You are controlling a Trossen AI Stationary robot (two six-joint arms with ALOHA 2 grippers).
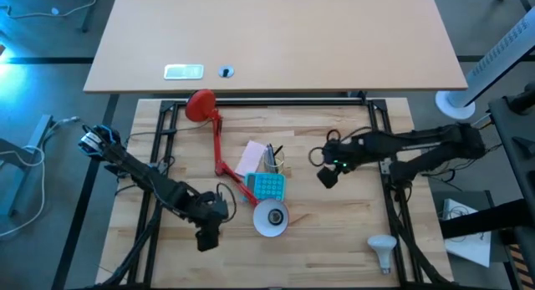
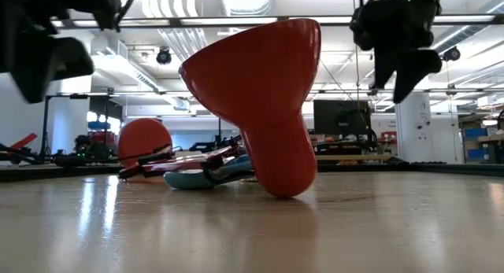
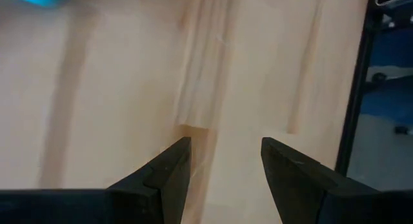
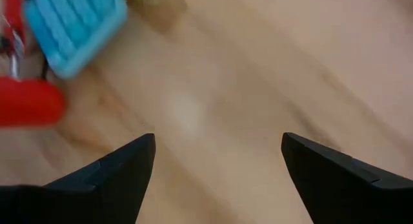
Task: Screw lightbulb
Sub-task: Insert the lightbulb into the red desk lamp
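While both arms hang over the wooden worktop (image 1: pixel 334 240), we find the lightbulb (image 1: pixel 383 250) lying on its side near the front right corner, well apart from either hand and touched by nothing. Our left hand (image 1: pixel 206 237) sits low toward the front left, just beside the white lamp shade (image 1: pixel 271 218); in its wrist view the two fingers (image 3: pixel 169 179) stand apart with only bare wood between them. Our right hand (image 1: pixel 326 176) hovers right of the middle, and its wrist view shows the fingers (image 4: pixel 122 172) spread wide over bare board, with the light blue block (image 4: pixel 76 27) and a red arm piece (image 4: pixel 29 101) farther off. In the high view that red lamp (image 1: pixel 216 139) stretches from its round base at the back edge to the shade in front, with the blue block, a pink sheet (image 1: pixel 250 159) and some small bits gathered along it. In the low view the red shade (image 2: pixel 264 108) looms close, resting on the wood.
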